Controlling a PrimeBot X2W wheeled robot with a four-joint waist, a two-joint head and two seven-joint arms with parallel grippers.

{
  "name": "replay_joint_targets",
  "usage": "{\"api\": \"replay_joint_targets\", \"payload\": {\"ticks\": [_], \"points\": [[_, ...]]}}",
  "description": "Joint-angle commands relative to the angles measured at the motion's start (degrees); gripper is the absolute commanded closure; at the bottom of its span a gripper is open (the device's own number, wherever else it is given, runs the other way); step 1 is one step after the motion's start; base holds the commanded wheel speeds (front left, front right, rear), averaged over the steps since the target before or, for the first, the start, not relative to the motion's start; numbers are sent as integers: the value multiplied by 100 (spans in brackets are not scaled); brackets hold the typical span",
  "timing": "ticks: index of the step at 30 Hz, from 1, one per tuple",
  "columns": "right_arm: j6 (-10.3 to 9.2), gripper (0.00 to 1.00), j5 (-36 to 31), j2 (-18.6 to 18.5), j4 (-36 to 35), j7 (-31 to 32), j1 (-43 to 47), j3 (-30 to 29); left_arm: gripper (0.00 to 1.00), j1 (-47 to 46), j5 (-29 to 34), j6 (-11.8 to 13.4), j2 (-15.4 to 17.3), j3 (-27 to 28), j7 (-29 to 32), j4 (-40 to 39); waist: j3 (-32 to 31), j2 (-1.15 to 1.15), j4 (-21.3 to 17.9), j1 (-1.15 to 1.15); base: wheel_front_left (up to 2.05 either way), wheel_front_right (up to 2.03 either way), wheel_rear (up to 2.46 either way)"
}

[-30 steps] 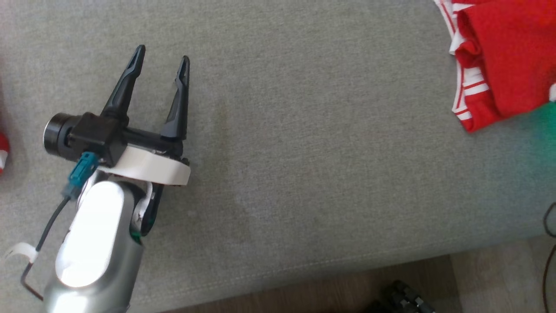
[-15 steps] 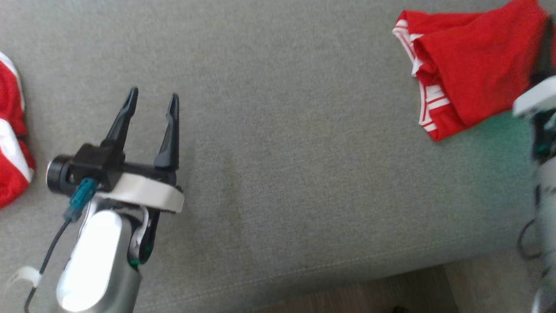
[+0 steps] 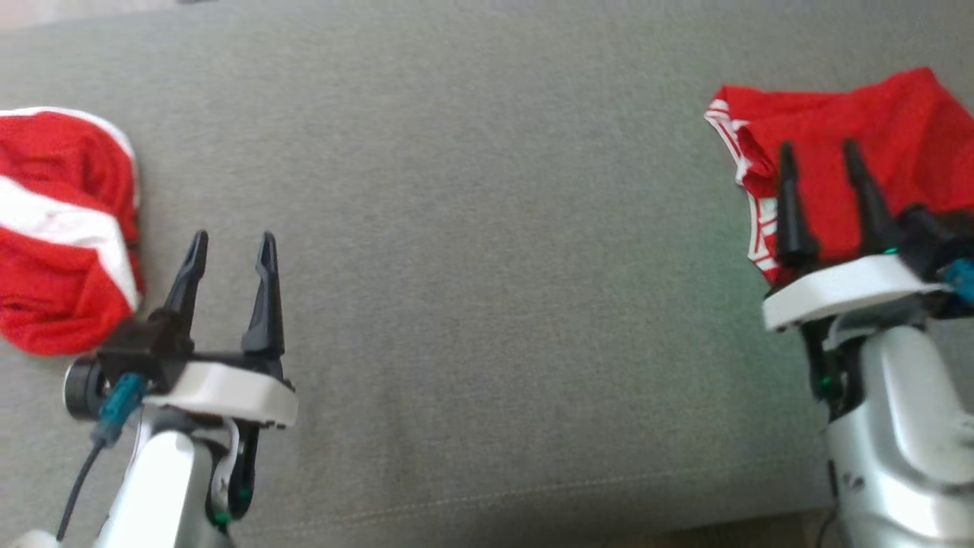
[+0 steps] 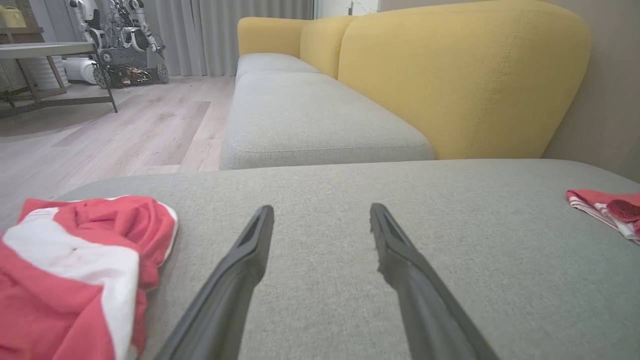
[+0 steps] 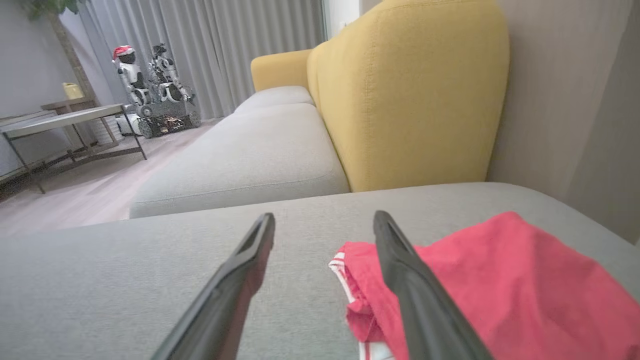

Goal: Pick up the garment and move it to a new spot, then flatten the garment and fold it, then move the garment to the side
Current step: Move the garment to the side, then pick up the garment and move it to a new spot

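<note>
The folded red garment (image 3: 898, 114) lies at the far right end of the grey sofa seat (image 3: 487, 304), which I judge to be its set-aside spot. My right hand (image 3: 817, 148) hovers above its striped edge, fingers spread wide and holding nothing. My left hand (image 3: 233, 237) is just as wide and empty over bare seat, just beside a crumpled red-and-white garment (image 3: 61, 243) that looks due for pickup.

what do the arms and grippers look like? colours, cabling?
Both alike: left gripper and right gripper have two long tapering black fingers, a white curved plate below, then a glossy silver forearm. A teal connector at each wrist; the left trails a dark cable.
</note>
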Motion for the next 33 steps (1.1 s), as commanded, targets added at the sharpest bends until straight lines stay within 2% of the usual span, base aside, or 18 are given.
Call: {"api": "replay_joint_targets", "payload": {"ticks": [1, 7, 22, 33], "points": [[-4, 0, -19, 39, -344, 80, 38, 208, 0, -56, -18, 43, 161, 247, -46, -207, -149, 0, 143, 0, 0, 0, 0], [-4, 0, -29, 136, -777, 319, 530, 363, 0, 264, -44, 110, 193, 244, -29, -246, -461, 0, 302, 0, 0, 0, 0], [-4, 0, -58, 199, -1451, 684, 1675, 526, 0, 923, -75, 190, 198, 24, 154, -336, -1251, 0, 410, 0, 0, 0, 0], [-4, 0, -79, 208, -1678, 842, 1914, 478, 0, 1074, -78, 267, 201, -49, 196, -399, -1353, 0, 406, 0, 0, 0, 0]]}}
